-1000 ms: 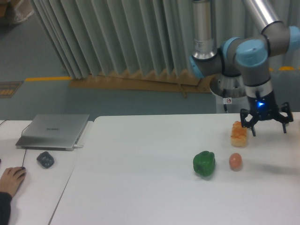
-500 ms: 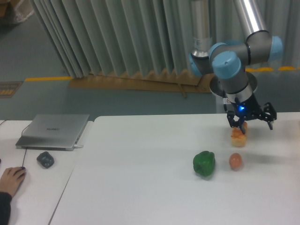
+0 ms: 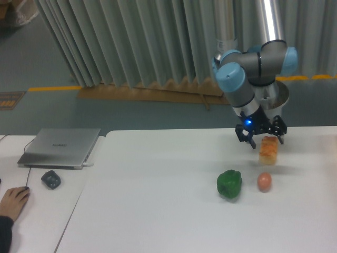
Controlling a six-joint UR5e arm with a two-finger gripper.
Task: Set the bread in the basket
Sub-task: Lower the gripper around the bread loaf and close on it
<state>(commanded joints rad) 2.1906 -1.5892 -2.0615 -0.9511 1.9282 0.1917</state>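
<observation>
The bread [image 3: 268, 151], a small oblong loaf with a golden-orange top and paler sides, stands on the white table [image 3: 158, 211] at the right. My gripper [image 3: 261, 139] hangs open just above and slightly left of the loaf's top, its dark fingers spread and holding nothing. No finger touches the loaf. The basket is out of view.
A green pepper [image 3: 229, 184] and a small orange-brown egg [image 3: 264, 181] lie in front of the bread. On a second table at the left are a closed laptop [image 3: 60, 147], a dark mouse [image 3: 51, 179] and a person's hand [image 3: 13, 203].
The arm has swung left: the open gripper went from the right of the bread to just above it. The bread, pepper and egg have stayed put.
</observation>
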